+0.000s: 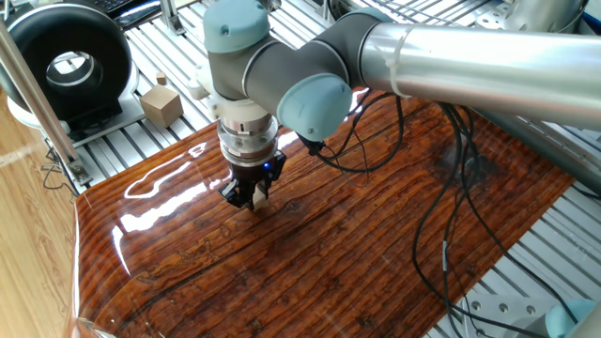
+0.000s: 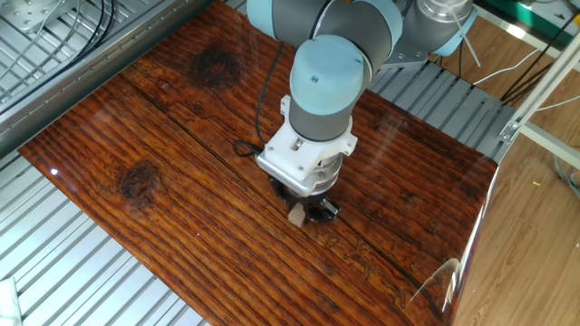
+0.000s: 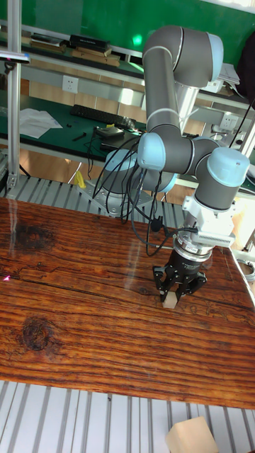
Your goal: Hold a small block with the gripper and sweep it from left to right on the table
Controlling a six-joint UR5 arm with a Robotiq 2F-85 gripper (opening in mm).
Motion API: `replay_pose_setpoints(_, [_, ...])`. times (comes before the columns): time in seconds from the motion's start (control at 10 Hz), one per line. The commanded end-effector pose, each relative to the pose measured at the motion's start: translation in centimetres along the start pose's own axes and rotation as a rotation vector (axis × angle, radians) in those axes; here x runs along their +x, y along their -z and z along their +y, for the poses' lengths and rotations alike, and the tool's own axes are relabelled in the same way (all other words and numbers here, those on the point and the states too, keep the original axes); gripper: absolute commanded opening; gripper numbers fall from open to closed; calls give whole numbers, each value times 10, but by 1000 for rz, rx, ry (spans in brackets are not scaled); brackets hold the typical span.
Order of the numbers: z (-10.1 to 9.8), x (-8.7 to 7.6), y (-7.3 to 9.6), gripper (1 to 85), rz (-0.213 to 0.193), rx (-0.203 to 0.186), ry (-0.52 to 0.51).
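Claw fingers point straight down and are clamped on the small block — held low enough that it meets the glossy bench near one edge, presumably so it can be dragged across the grain.

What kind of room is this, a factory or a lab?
Most likely a robotics lab or workshop. A robot arm's gripper works over a glossy wooden table on a slatted aluminium frame, and behind it a desk holds a keyboard and papers.
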State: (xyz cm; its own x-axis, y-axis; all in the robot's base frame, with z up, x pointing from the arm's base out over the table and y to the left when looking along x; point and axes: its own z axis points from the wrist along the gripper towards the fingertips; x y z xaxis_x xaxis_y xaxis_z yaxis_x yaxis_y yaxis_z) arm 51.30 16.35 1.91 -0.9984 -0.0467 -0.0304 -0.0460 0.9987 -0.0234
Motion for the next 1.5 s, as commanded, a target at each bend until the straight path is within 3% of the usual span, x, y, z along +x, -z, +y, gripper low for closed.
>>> replay_pose_setpoints(0.0, [4,-1,1,10,-1,-18,2])
replay_pose_setpoints(0.9, [3,-9,1,10,-33,-17,0])
replay_pose_setpoints(1.4, [6,-11,2,10,-46,-36,-2])
